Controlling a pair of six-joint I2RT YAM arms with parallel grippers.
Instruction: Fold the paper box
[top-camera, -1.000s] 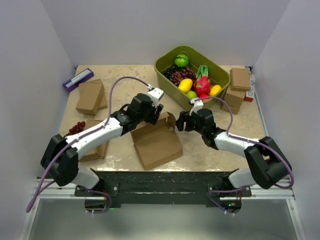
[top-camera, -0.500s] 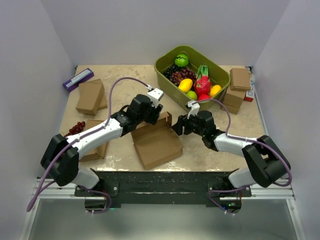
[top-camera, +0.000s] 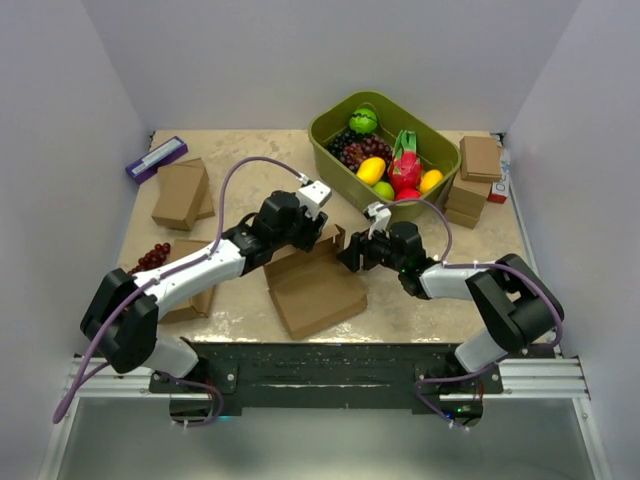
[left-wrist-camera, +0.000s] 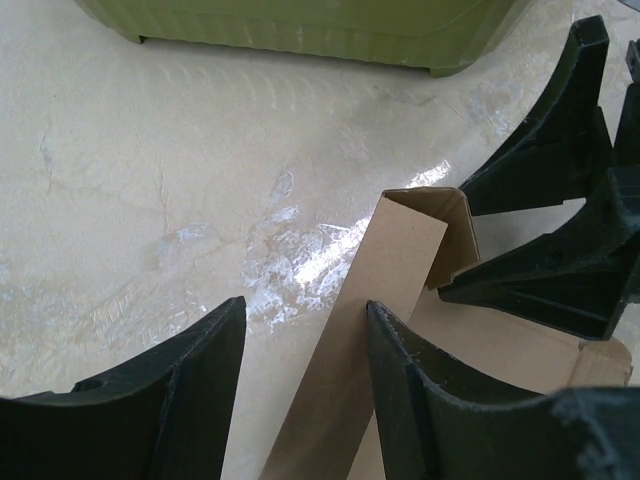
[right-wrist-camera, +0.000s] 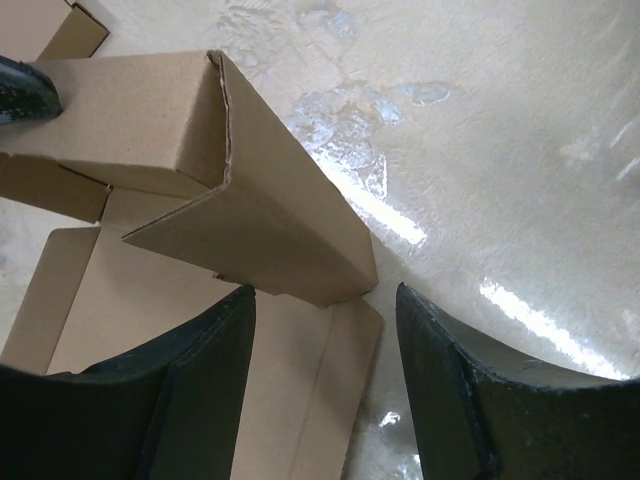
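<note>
The paper box (top-camera: 312, 288) lies mid-table, its back wall and right side flap raised. My left gripper (top-camera: 318, 233) is open and straddles the raised back wall (left-wrist-camera: 385, 270); the right finger (left-wrist-camera: 420, 380) touches the wall and the left finger stands apart from it. My right gripper (top-camera: 350, 255) is open at the box's back right corner. In the right wrist view the folded corner flap (right-wrist-camera: 260, 220) hangs between the fingers of the right gripper (right-wrist-camera: 325, 292). The right gripper's fingers (left-wrist-camera: 560, 250) show in the left wrist view beside that corner.
An olive-green tub (top-camera: 330, 135) of fruit stands behind the grippers, its wall close in the left wrist view (left-wrist-camera: 300, 25). Small cardboard boxes sit at the left (top-camera: 180, 193), under the left arm (top-camera: 198, 298) and at the right (top-camera: 480, 157). A purple box (top-camera: 155, 158) and grapes (top-camera: 152, 256) lie left.
My right gripper has moved left, up to the box's back right corner. My left gripper has stayed at the back wall, shifting only slightly.
</note>
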